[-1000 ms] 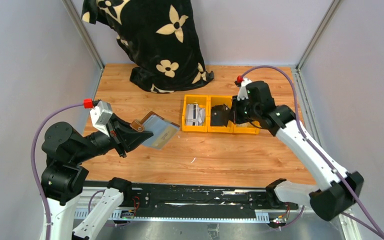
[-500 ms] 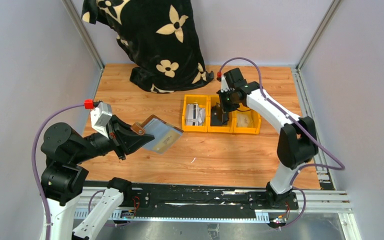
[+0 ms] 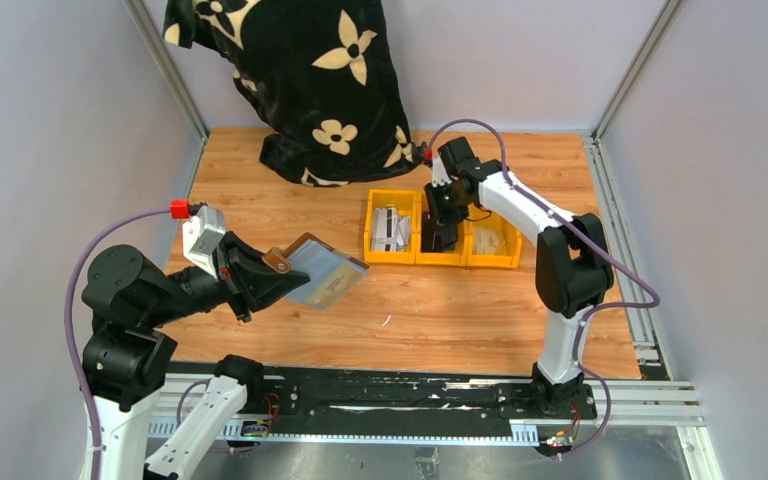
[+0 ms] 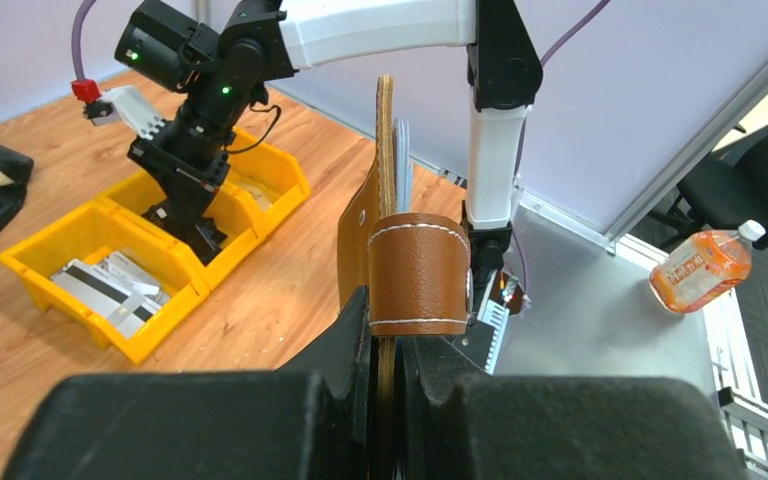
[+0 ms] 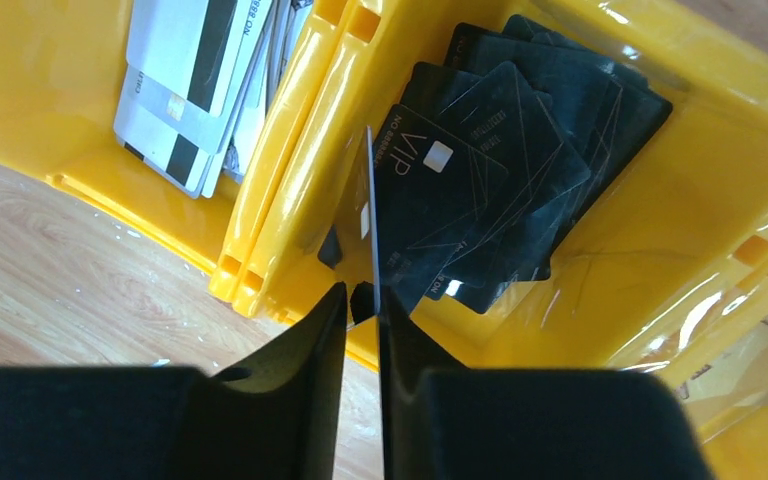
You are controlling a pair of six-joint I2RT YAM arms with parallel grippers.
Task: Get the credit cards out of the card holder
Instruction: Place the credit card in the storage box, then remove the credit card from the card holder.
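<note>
My left gripper [image 3: 260, 275] is shut on the brown card holder [image 3: 315, 272] and holds it above the table's left side. In the left wrist view the card holder [image 4: 418, 270] stands on edge between the fingers, closing tab toward the camera. My right gripper [image 3: 443, 235] hangs over the middle yellow bin [image 3: 441, 262]. In the right wrist view its jaws [image 5: 362, 295] stand slightly apart, and a dark credit card [image 5: 370, 190] is edge-on between them, against the right finger. Below lies a pile of black cards [image 5: 500, 170]. White cards [image 5: 185, 90] fill the left bin.
A black cloth with cream flowers [image 3: 300, 70] is heaped at the back left. The third yellow bin [image 3: 490, 240], on the right, holds pale items. Grey walls close in the table on three sides. The right arm's elbow [image 3: 565, 265] arches over the table's right side.
The right arm came down lower over the middle bin, and its jaws have parted a little. The left gripper with the card holder has barely moved.
</note>
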